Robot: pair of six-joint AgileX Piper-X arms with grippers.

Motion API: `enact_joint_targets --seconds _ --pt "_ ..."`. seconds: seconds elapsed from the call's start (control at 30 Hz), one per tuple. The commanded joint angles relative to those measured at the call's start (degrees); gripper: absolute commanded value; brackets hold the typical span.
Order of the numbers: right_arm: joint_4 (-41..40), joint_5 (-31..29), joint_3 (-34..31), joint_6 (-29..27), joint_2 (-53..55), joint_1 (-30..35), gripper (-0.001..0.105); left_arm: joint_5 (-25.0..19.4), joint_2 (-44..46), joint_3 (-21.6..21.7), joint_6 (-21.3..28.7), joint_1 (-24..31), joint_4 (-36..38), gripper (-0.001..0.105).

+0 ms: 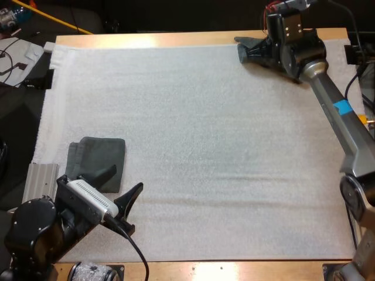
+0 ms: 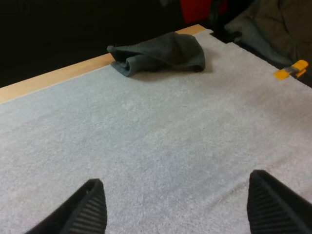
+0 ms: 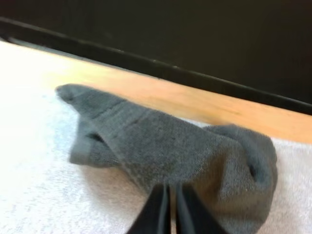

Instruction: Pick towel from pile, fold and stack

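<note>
Right gripper (image 3: pixel 169 187) is shut above the crumpled towel (image 3: pixel 161 141); best grasp and lift it clear of the mat (image 1: pixel 205 146). Left gripper (image 2: pixel 175 176) hovers, fingers spread

The right arm (image 1: pixel 327 93) has black joint housings and a silver-grey tube with a blue band. The left arm (image 1: pixel 34 231) is rounded and black; the left end effector (image 1: pixel 126 177) has tapered, ribbed black fingers (image 2: pixel 90 209).

Soft, even overhead light, so the mat (image 1: pixel 205 146) is bright. Glare washes out the table (image 1: pixel 135 41) along its far edge, and beyond it is basically black. Just a faint shadow under the towel (image 2: pixel 161 53).
</note>
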State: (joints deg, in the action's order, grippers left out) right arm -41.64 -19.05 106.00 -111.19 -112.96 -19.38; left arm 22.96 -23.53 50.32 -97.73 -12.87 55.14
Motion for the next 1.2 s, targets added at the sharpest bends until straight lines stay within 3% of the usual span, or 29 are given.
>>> enact_joint_targets --seconds 0.0,0.13,0.23,0.27,0.33,0.4,0.83,1.17 --pt "-4.6 0.5 0.4 -0.1 4.1 -1.8 0.002 1.1 -0.5 0.8 -0.5 -0.3 -1.0 0.059" --pt "-8.5 1.5 0.4 1.2 7.2 -4.2 0.023 1.8 -0.6 1.0 -0.7 -0.3 -1.1 0.059" --pt "-8.3 0.4 0.5 2.1 6.1 -2.9 0.019 1.1 0.0 0.8 -0.3 -0.5 -0.4 0.059" --pt "-10.3 0.3 0.4 3.8 5.8 -3.0 0.035 1.1 -0.2 0.8 -0.3 -0.4 -0.6 0.059" --pt "-12.1 0.4 0.4 5.1 6.5 -3.1 0.056 1.2 -0.2 0.9 -0.3 -0.5 -0.6 0.059" --pt "-13.3 0.7 0.3 5.6 6.8 -3.2 0.068 1.1 -0.2 0.8 -0.3 -0.5 -0.6 0.059" --pt "-17.9 8.4 -0.3 13.0 4.9 -4.2 0.060 1.1 -0.2 0.7 -0.6 -0.3 -0.9 0.059" --pt "-12.4 6.8 0.3 13.1 -2.1 -3.6 0.061 1.5 -0.2 0.8 -0.7 -0.5 -0.5 0.059"
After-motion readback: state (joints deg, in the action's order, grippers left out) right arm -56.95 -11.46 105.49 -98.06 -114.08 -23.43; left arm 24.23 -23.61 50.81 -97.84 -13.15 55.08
